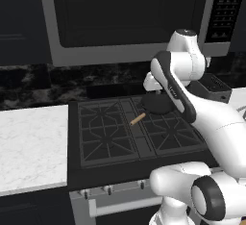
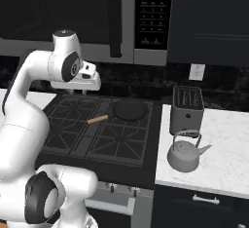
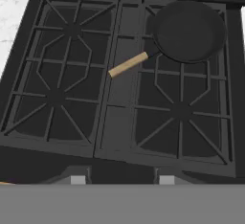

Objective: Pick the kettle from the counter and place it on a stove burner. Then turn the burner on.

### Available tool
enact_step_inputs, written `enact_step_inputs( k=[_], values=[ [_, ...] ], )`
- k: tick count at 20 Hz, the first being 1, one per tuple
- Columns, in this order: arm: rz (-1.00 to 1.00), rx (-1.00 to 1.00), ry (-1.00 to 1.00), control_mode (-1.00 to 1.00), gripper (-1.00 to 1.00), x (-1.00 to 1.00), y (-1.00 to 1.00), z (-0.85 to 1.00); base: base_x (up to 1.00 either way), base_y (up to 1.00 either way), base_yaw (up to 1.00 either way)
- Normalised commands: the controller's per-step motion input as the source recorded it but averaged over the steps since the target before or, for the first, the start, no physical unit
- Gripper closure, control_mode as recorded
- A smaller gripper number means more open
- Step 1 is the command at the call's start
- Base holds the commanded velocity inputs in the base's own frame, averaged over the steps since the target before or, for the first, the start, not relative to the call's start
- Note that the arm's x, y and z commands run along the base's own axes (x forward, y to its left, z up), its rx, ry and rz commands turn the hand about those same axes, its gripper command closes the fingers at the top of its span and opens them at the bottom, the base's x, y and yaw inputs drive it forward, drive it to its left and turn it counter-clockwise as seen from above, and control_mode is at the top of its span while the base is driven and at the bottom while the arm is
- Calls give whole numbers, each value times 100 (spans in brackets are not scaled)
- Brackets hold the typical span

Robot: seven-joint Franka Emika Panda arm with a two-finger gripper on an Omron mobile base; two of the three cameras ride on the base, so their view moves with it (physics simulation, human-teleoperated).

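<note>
Kettle (image 2: 184,155) upright on the white marble tabletop (image 2: 228,149) to the right of the black cooktop (image 2: 99,129), near the tabletop's front edge, just in front of the boxy grey toaster (image 2: 187,108) and apart from it. Short spout aimed right and slightly far, away from the cooktop; thin arched handle raised over the lid, its span running left to right in line with the spout, so long axis lying roughly along the tabletop's front edge. Free of any grip, well apart from the arm. On the cooktop, a black skillet (image 3: 190,30) over the far right burner (image 3: 184,36), its wooden handle (image 3: 128,64) slanting toward the near left across the centre strip. Near right burner (image 3: 182,122) bare, as are both left ones. Row of knobs (image 1: 109,189) along the stove front below. More white tabletop (image 1: 31,144) left of the cooktop. Hand of the arm raised above the near middle of the cooktop, looking down on the grates; fingers (image 2: 83,91) hanging below the wrist in the right base view, too small and dark to judge there, so cannot tell whether apart or together. Microwave (image 2: 151,17) hanging above the stove
</note>
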Motion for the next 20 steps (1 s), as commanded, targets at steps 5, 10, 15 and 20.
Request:
enact_step_inputs(
  k=[5, 10, 15, 20],
  values=[
    [-3, 21, -16, -100, -100, -53, -71, 0, 0, 0, 0],
    [-10, 18, -22, -100, -100, -97, -100, 0, 0, 0, 0],
    [-19, 4, -12, -100, -100, -75, -100, -1, 0, 0, 0],
    [-32, 0, -1, -100, -100, -41, -100, 0, 0, 0, 0]
  ],
)
